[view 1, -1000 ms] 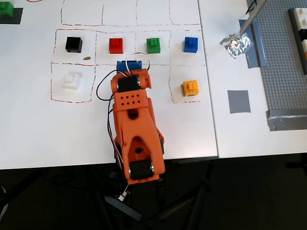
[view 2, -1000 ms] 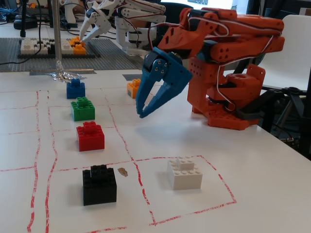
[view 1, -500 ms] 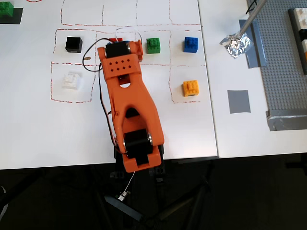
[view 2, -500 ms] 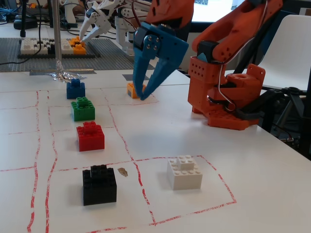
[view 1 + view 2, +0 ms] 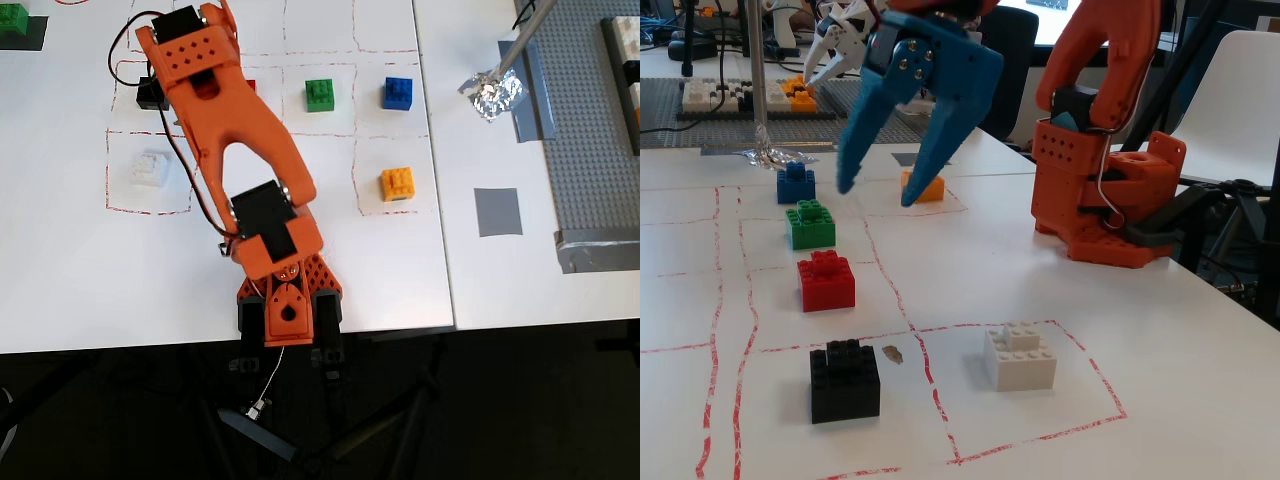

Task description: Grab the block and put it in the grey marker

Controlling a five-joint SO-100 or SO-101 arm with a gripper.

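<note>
We hold our gripper (image 5: 875, 195) with its blue jaws spread wide and empty, raised above the bench (image 5: 1160, 330) so it can drop over the block (image 5: 826, 281), which sits in its red-outlined cell next to the green brick (image 5: 810, 224). In the overhead view the arm hides most of the block, so we probably hover near it; the grey marker (image 5: 497, 212) lies well apart from the block. We can read no writing or labels
</note>
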